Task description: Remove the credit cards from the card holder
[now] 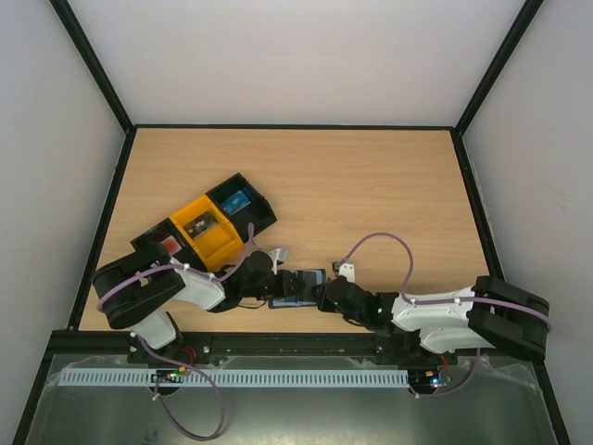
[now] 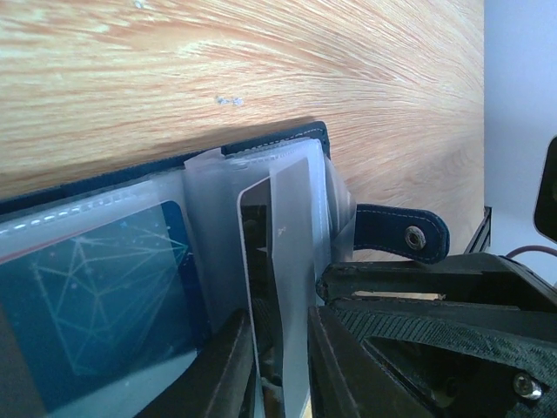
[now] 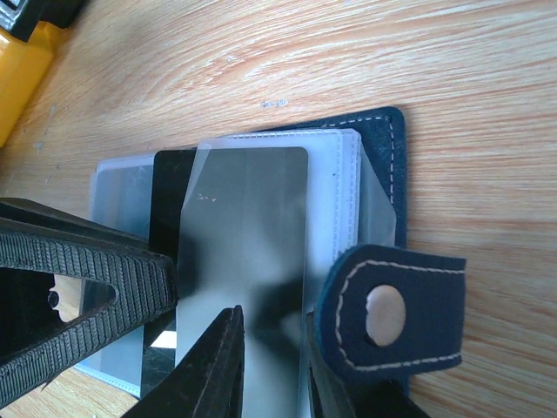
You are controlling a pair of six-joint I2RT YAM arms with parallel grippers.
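card holder (image 1: 298, 278): dark blue bifold, lying open, tab clasp undone, just right of the yellow tray (image 1: 227, 243)
patterned card (image 2: 87, 305): dark teal, tucked in a clear sleeve
grey card (image 3: 252, 226): inside a lifted sleeve

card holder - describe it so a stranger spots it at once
On the wooden table, look at the middle of the near edge. The card holder lies there: flat, dark blue, with clear sleeves and a snap tab, unlike the boxy black and yellow trays.

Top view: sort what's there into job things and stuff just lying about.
Job: card holder; patterned card in its sleeve; left gripper; right gripper.

Lying about: yellow tray; black tray with something blue inside; black tray with something red inside. Their contents are too small to identify.
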